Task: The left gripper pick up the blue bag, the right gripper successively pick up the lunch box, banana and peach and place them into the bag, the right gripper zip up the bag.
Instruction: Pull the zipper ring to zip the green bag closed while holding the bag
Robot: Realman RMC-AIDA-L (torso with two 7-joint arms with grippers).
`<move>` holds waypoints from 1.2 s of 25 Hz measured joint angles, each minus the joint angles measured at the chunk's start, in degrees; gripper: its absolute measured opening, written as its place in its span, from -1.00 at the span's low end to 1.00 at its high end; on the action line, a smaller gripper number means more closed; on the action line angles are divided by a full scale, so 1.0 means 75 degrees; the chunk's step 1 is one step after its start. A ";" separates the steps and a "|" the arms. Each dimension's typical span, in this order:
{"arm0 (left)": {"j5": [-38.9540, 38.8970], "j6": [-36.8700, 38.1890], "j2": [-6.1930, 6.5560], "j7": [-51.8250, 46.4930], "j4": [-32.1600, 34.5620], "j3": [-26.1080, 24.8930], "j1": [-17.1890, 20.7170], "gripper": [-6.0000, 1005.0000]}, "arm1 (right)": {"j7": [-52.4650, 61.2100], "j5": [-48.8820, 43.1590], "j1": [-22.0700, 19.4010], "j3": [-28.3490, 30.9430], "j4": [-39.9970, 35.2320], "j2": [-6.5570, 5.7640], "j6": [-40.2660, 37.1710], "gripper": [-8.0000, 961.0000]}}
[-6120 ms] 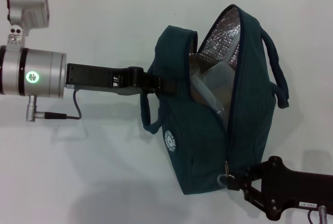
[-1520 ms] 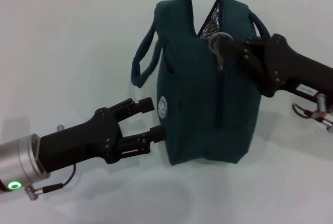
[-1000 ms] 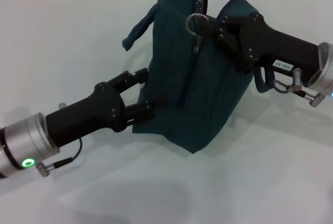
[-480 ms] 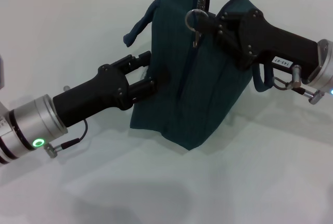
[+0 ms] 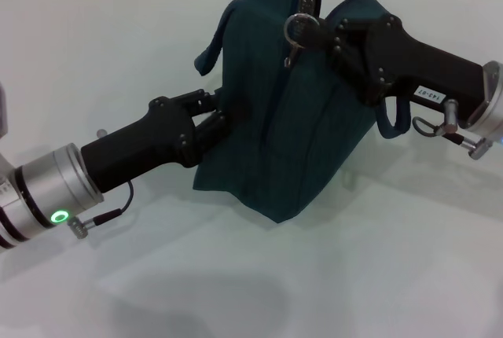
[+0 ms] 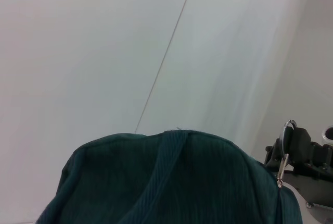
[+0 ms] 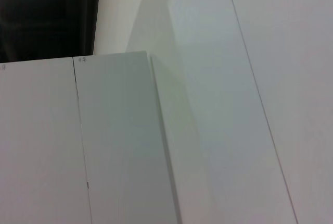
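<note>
The right gripper [image 5: 314, 33] pinches the ring pull [image 5: 301, 27] at the zipper's far end. The left gripper [image 5: 214, 118] is pressed against the bag [image 5: 275, 141]; it is about half open and closing. Brace the bag firmly while the zipper finishes.

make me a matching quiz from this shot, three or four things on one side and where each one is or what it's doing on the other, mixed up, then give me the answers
Things:
1. left gripper
2. right gripper
3. blue bag
4. ring pull

Places or states:
A. tilted on the table
B. pressed against the bag's side
C. at the bag's top, on the zipper
D. metal loop just beyond the right gripper's tip

Pairs: 1-B, 2-C, 3-A, 4-D
</note>
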 joint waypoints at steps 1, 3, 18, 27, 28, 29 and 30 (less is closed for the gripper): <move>0.0021 0.0000 0.0002 0.0001 0.0000 0.0001 -0.0001 -0.22 | 0.0001 0.0001 -0.0004 0.0000 0.0000 0.0000 0.0000 -0.97; 0.0059 0.0000 0.0011 0.0002 0.0000 0.0033 -0.0007 -0.42 | 0.0001 0.0015 -0.0021 0.0000 0.0000 0.0000 -0.0001 -0.97; 0.0317 -0.0002 0.0061 0.0108 0.0031 0.0416 0.0048 -0.79 | 0.0130 0.0577 -0.0128 -0.0003 0.0000 0.0000 -0.0259 -0.97; 0.0953 0.0293 0.0082 0.0105 0.0060 0.0503 0.0107 -0.84 | 0.0379 0.0837 -0.0151 0.0038 0.0052 0.0000 0.0039 -0.97; 0.0997 0.0338 0.0084 0.0106 0.0060 0.0515 0.0107 -0.85 | 0.0401 0.0882 -0.0172 0.0042 0.0050 0.0000 0.0066 -0.97; 0.1044 0.0394 0.0087 0.0106 0.0062 0.0521 0.0107 -0.85 | 0.0418 0.0912 -0.0195 0.0042 0.0042 0.0000 0.0098 -0.97; 0.1113 0.0444 0.0087 0.0106 0.0063 0.0529 0.0111 -0.85 | 0.0430 0.0944 -0.0212 0.0043 0.0024 0.0000 0.0133 -0.97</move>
